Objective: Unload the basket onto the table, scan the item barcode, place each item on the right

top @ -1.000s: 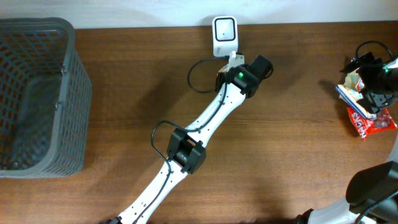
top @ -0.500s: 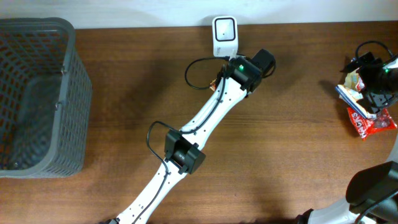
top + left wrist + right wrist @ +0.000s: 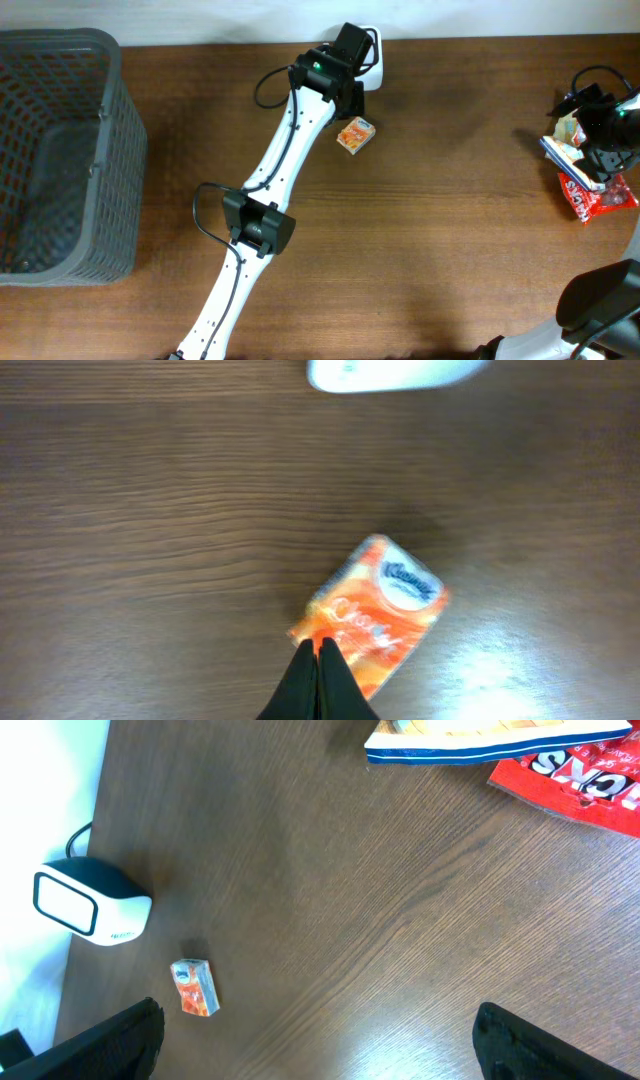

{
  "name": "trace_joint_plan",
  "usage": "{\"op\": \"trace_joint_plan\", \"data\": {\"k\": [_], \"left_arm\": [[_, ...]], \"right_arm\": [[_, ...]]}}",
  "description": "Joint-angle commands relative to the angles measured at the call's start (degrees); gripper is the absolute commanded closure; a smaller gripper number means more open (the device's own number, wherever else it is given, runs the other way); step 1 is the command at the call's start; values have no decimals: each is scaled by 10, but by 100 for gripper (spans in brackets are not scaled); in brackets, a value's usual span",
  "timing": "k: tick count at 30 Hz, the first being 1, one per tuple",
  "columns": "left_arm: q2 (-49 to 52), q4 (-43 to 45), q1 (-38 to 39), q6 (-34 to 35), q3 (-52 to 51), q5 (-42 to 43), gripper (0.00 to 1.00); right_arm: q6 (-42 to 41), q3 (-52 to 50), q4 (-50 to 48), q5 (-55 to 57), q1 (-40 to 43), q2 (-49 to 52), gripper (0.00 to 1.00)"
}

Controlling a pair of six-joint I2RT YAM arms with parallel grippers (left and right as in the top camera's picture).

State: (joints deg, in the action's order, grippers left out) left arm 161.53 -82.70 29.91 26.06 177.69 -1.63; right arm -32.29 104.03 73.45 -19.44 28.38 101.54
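A small orange tissue pack (image 3: 355, 134) lies flat on the bench (image 3: 450, 250) in the upper middle of the overhead frame, just below the white scanner (image 3: 92, 903) and apart from it. The left arm (image 3: 270, 190) runs up from the bottom edge, and its wrist covers most of the scanner from above. The left fingers (image 3: 305, 680) are pressed together with nothing between them, their tips at the near edge of the pack; they hang clear above it and do not touch it. The right fingers (image 3: 110, 1045) are spread wide and empty, at the right edge over a red packet (image 3: 600, 195) and a blue-edged packet (image 3: 480, 740). A grey mesh basket (image 3: 118, 60) stands at the far left.
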Motion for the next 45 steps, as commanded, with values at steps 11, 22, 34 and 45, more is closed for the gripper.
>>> {"op": "trace_joint_plan", "data": {"k": [11, 22, 34, 45], "left_arm": [[75, 46, 34, -39, -14, 17, 100], [89, -6, 62, -39, -14, 21, 100], [112, -44, 94, -32, -14, 20, 100], [-13, -50, 27, -39, 23, -23, 64]], "right_arm": [[5, 1, 1, -3, -2, 1, 2], [5, 1, 1, -3, -3, 1, 2], [5, 1, 1, -3, -2, 1, 2], [5, 1, 1, -3, -2, 1, 2]]}}
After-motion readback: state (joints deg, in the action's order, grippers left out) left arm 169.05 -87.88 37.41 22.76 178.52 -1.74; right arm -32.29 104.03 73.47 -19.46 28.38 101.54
